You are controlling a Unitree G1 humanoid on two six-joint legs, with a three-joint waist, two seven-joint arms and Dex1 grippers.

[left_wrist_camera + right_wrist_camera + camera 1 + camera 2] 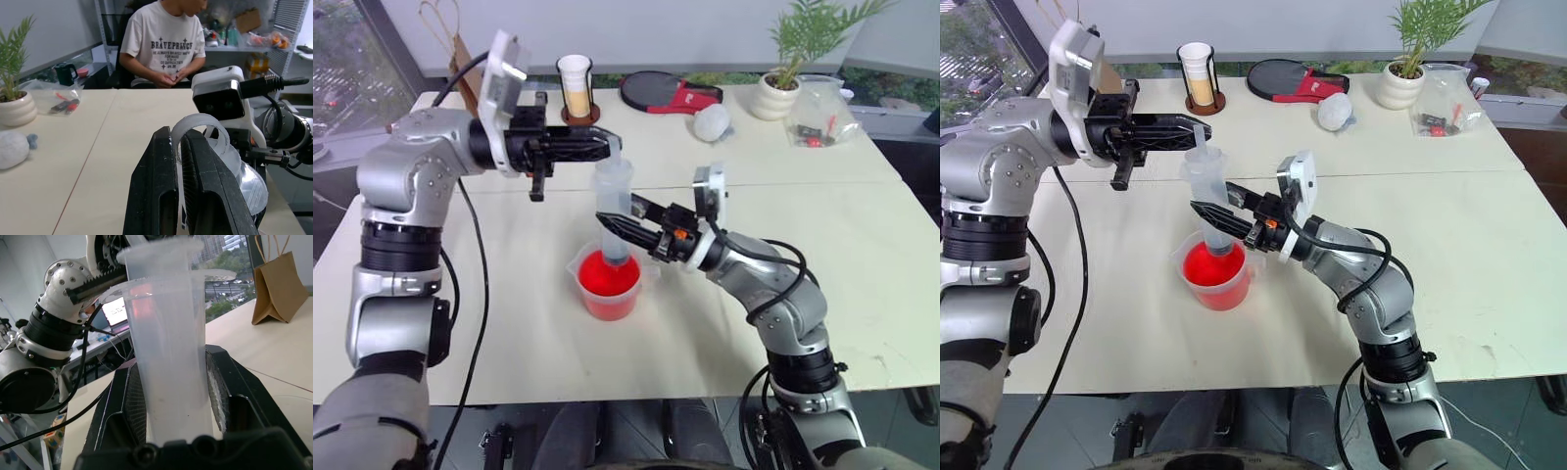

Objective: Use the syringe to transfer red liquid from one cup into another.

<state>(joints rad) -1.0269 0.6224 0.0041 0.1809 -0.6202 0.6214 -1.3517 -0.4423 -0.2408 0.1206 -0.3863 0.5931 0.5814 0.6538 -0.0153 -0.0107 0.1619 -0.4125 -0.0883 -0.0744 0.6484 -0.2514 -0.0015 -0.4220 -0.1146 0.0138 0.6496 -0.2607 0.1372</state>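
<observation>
The syringe [614, 201] stands upright with its lower end inside the cup of red liquid [607, 282], a clear beaker at the table's middle. My right gripper [613, 224] reaches in from the right and is shut on the syringe's barrel [168, 357], just above the beaker's rim. From the left, my left gripper [605, 147] comes in level and is shut on the plunger's top [198, 128], which sticks up out of the barrel. Its two fingers [151, 196] press the plunger's thin loop between them. The other cup stands at the table's far side.
At the table's far side stand a tall white cup in a dark holder [576, 90], a red and black paddle [671, 94], a white ball-like object [712, 121], a potted plant [775, 90] and a plastic bag [822, 116]. A person [164, 44] sits beyond the table.
</observation>
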